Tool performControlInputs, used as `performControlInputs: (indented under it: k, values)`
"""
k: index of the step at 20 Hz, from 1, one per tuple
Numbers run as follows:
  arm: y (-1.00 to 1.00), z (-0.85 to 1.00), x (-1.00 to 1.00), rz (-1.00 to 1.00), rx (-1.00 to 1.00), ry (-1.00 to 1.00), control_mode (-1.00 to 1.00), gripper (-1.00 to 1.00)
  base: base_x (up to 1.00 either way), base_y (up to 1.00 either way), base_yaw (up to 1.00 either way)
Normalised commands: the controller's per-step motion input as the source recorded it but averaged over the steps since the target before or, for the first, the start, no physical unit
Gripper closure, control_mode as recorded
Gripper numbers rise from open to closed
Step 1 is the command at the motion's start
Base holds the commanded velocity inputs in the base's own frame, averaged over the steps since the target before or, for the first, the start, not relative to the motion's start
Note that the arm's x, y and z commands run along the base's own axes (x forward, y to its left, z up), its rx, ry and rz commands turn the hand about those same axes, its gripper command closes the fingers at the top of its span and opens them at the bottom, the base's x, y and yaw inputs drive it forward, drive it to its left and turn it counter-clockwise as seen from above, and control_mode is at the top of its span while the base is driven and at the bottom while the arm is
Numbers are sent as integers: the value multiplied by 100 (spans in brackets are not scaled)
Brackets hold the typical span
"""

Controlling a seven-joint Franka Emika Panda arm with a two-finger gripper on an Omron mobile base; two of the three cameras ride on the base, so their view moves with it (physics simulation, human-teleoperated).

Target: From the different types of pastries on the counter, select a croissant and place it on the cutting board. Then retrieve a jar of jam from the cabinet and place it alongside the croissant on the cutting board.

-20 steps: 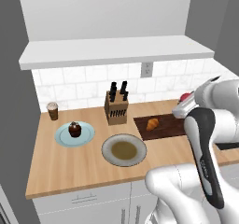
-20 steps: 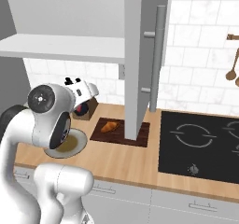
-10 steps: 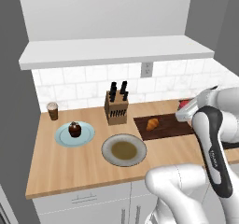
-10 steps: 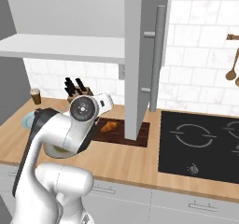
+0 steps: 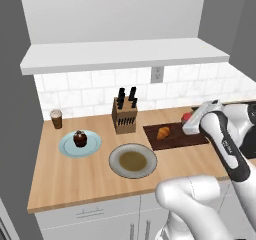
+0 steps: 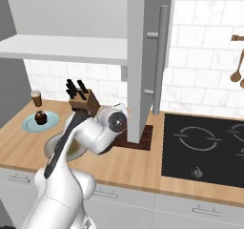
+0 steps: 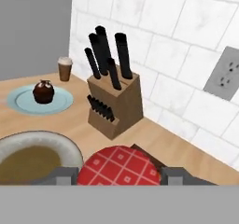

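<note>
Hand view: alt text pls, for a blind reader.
A red checked jar sits between the gripper fingertips at the bottom edge, above the corner of a dark cutting board. Beyond stand a wooden knife block, a grey plate, a chocolate cupcake on a blue plate, and a coffee cup by the tiled wall.

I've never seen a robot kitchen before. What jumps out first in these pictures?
The big white arm dominates, bent over the wooden counter with a red checked jar between its fingers, just above the dark cutting board where a small golden croissant lies. Further left stand a knife block by the tiled wall and a chocolate cupcake on a pale blue plate.
</note>
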Motion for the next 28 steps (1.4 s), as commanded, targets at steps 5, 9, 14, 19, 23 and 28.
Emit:
performControlInputs:
  k: [5, 9, 14, 19, 23, 28]
  values:
    - [-95, -25, 57, -1, -19, 13, -100, 100, 0, 0, 0]
    - [-52, -44, 22, -10, -22, 23, -100, 100, 0, 0, 0]
    - [2, -53, 19, 7, 0, -1, -100, 100, 0, 0, 0]
    - [5, -64, 37, 5, 2, 0, -100, 100, 0, 0, 0]
    - [0, 0, 29, 0, 0, 0, -100, 100, 0, 0, 0]
    - [11, -3, 27, 0, 2, 0, -100, 100, 0, 0, 0]
